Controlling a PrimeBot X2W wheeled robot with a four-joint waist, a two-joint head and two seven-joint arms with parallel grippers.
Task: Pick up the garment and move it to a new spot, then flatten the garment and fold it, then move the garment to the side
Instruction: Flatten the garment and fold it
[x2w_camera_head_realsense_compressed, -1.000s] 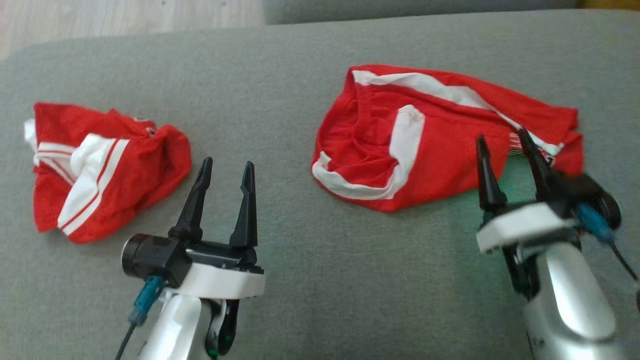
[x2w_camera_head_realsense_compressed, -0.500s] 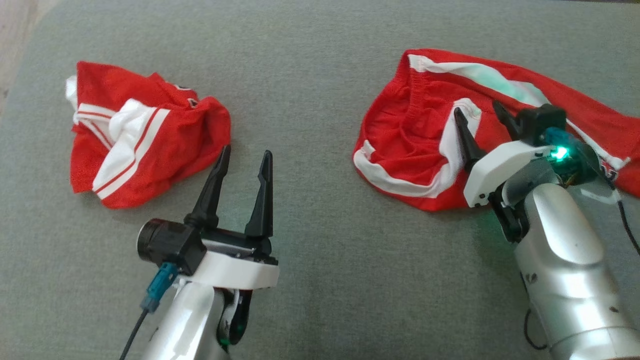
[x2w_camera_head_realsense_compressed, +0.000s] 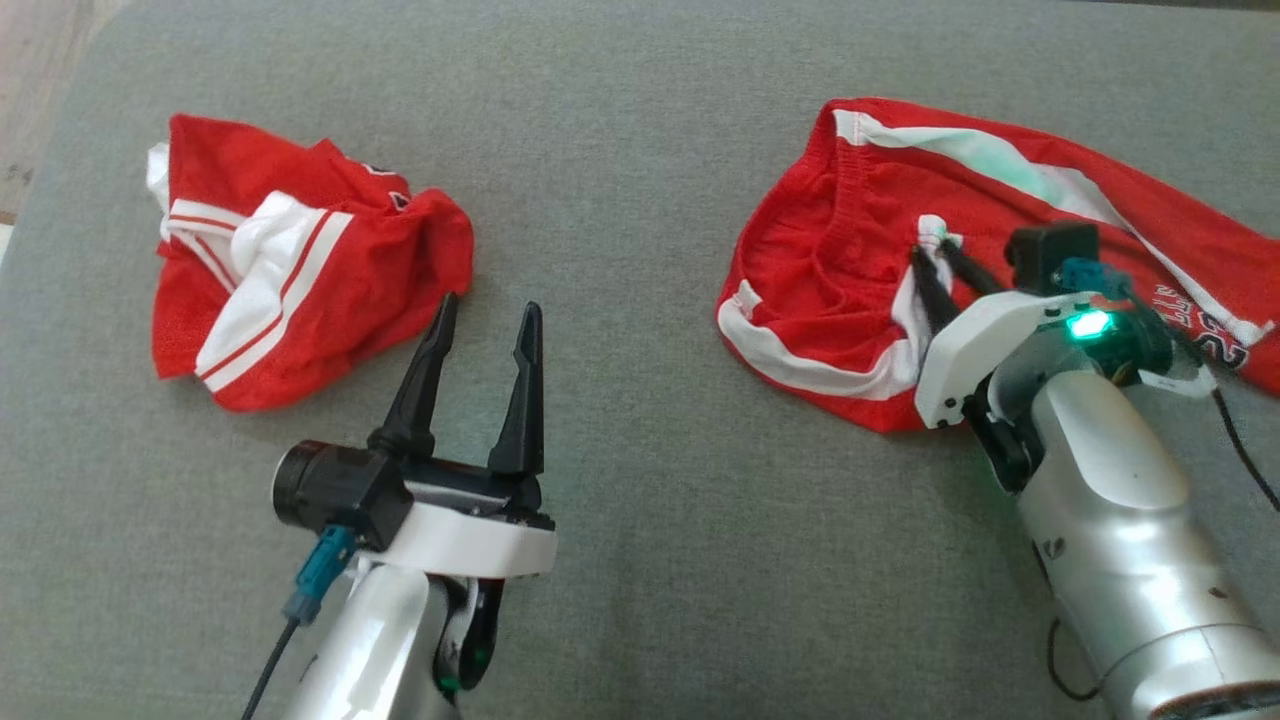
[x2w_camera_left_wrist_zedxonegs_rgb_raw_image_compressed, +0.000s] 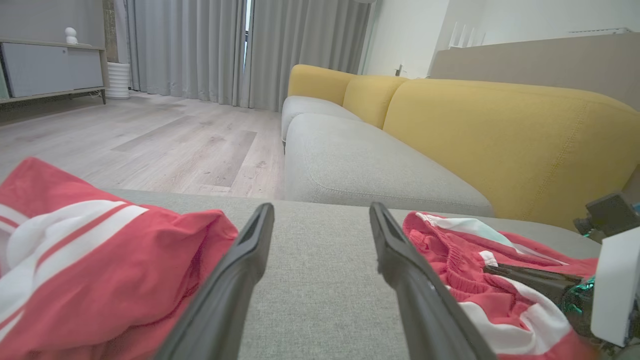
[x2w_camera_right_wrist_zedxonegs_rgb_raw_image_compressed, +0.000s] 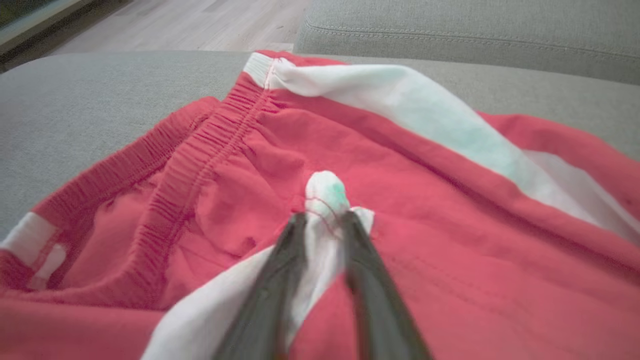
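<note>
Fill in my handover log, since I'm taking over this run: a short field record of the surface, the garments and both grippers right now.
surface: grey cushion
target garment: red shorts, lying on the cushion at the robot's right
other garment: crumpled red garment, at the robot's left, untouched
right gripper: closed on a bunched white stripe fold of the red shorts
left gripper: open, empty, over bare cushion between the two garments
stage: grasp made, shorts not yet carried off
</note>
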